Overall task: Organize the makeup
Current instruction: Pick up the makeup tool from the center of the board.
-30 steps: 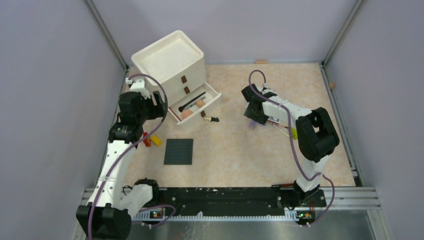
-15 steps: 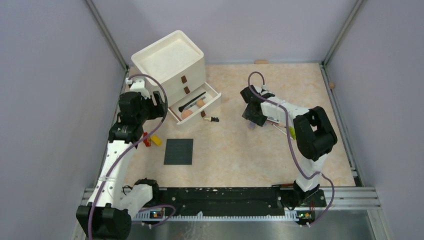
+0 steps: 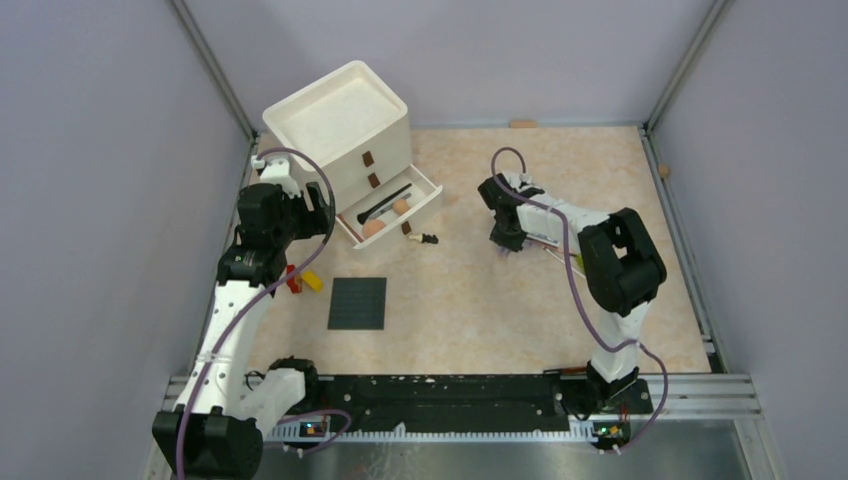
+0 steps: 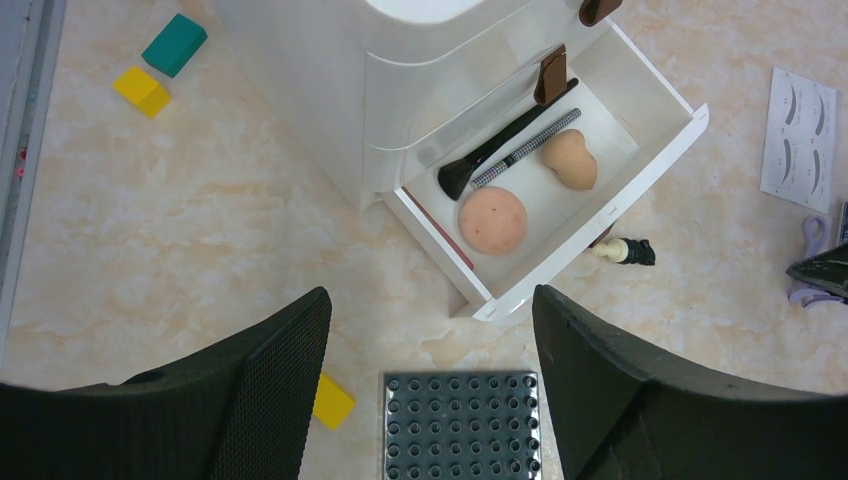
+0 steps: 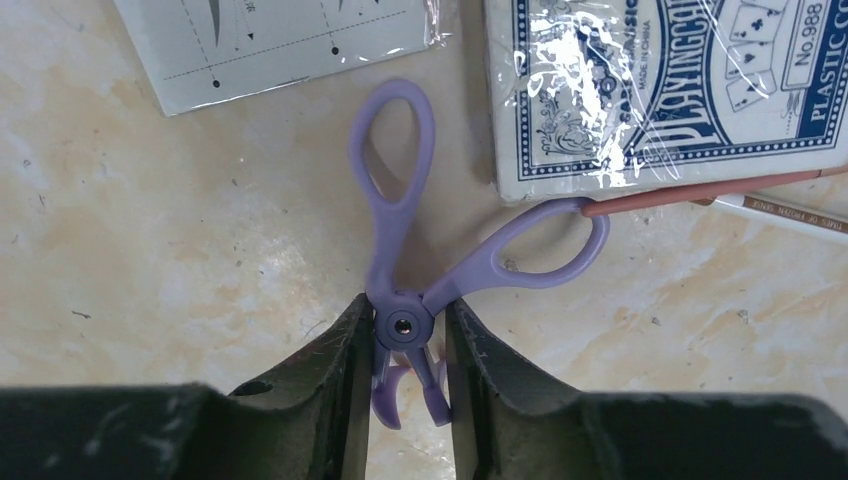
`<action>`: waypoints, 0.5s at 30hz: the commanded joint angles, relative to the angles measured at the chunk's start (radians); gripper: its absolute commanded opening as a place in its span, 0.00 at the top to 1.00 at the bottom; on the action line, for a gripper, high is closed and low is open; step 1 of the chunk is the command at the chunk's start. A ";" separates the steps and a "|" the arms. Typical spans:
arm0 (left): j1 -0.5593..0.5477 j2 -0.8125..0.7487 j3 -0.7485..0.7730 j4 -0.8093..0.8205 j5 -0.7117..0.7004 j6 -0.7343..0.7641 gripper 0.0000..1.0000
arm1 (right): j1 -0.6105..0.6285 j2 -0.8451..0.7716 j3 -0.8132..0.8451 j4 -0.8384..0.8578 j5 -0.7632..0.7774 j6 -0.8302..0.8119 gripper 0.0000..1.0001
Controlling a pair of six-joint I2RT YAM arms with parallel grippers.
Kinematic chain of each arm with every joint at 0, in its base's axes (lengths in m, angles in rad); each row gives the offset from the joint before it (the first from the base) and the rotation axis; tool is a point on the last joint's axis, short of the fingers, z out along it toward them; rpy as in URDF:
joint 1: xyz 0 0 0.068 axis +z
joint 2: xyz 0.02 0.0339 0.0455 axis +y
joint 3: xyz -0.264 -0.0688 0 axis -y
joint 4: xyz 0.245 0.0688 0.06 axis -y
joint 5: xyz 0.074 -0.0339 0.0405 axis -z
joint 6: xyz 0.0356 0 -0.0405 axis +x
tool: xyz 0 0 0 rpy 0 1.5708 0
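The right arm's jaws stood close against both sides of the hinge of the purple eyelash curler, clamped on it as far as the wrist view showed, though how firmly I could not tell. The curler lay flat on the desk, well to the right of the white drawer chest. One of its loops touched a pack of playing cards. The false-eyelash card and a pencil lay near it.

The left arm's jaws were wide apart and empty, hanging over the desk just in front of the chest. Below them its bottom drawer stood open, holding a dark brush, a round peach puff and a small sponge. A little bottle lay just outside the drawer front.

The step in hand looked like the pick-up of the curler. The next move would call for a short slide to the left, low over the desk, then an opening of the jaws.

Only the right wrist view showed the hold at the hinge, since the arm covered it from overhead. Only the left wrist view showed the drawer's contents plainly, along with the studded plate in front of the chest.
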 commanded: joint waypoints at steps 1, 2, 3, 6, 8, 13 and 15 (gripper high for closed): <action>-0.005 -0.023 -0.007 0.035 -0.003 0.011 0.21 | 0.008 -0.006 -0.005 0.040 0.003 -0.057 0.76; -0.004 -0.023 -0.007 0.034 -0.003 0.011 0.21 | 0.010 -0.009 -0.007 0.053 -0.005 -0.077 0.77; -0.004 -0.023 -0.007 0.034 -0.003 0.011 0.21 | 0.010 -0.011 -0.006 0.055 -0.011 -0.089 0.78; -0.004 -0.024 -0.007 0.034 -0.007 0.013 0.21 | 0.014 -0.018 -0.002 0.065 -0.024 -0.117 0.83; -0.004 -0.024 -0.007 0.034 -0.007 0.013 0.21 | 0.021 -0.028 -0.005 0.077 -0.023 -0.131 0.84; -0.004 -0.023 -0.007 0.035 -0.005 0.013 0.21 | 0.056 -0.055 0.023 0.099 -0.013 -0.169 0.84; -0.004 -0.023 -0.007 0.035 -0.005 0.013 0.21 | 0.080 -0.061 0.058 0.115 -0.011 -0.188 0.82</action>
